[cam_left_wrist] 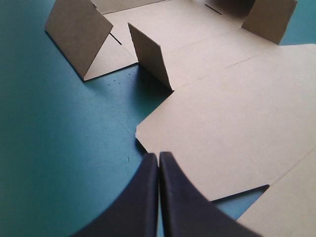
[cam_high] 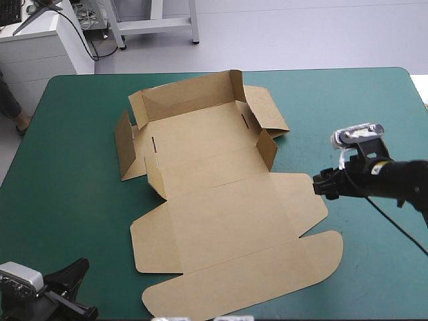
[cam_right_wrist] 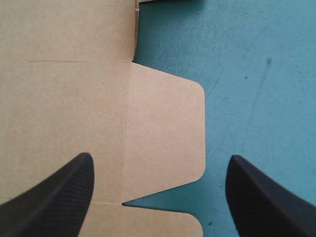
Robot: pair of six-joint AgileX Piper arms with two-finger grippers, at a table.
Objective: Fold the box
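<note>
The brown box (cam_high: 221, 200) lies mid-table on the teal-green cover (cam_high: 67, 174), far walls half raised, lid panel flat toward the near edge; the right gripper (cam_right_wrist: 160, 157) hangs, fingers wide apart, over the lid's rounded side flap (cam_right_wrist: 168, 113); the left gripper (cam_left_wrist: 159, 155), fingers pressed together, sits off the near-left corner. It seems best to catch the flap by its free edge and hinge it along the crease, not drag the sheet.
</note>
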